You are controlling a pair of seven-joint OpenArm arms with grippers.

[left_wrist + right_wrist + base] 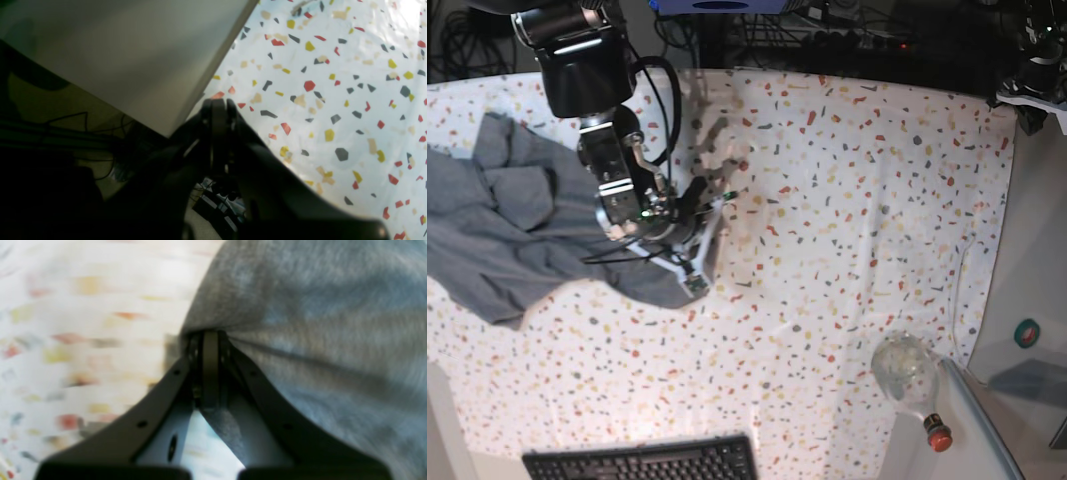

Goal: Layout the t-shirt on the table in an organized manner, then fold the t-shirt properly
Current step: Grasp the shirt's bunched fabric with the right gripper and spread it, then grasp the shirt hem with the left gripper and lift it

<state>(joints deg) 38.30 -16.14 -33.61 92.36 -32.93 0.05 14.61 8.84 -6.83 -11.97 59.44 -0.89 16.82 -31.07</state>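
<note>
The heather-grey t-shirt lies crumpled on the left side of the table. One corner of it is drawn out toward the middle. My right gripper is shut on that corner. In the right wrist view its jaws are pressed together on the grey fabric, with a strip of cloth hanging down between the fingers. That view is blurred. My left gripper is shut with nothing in it, over the edge of the speckled cloth. The left arm is at the far right corner.
A clear bottle with a red cap lies near the front right corner. A black keyboard sits at the front edge. The plain grey side surface borders the table on the right. Cables run along the back.
</note>
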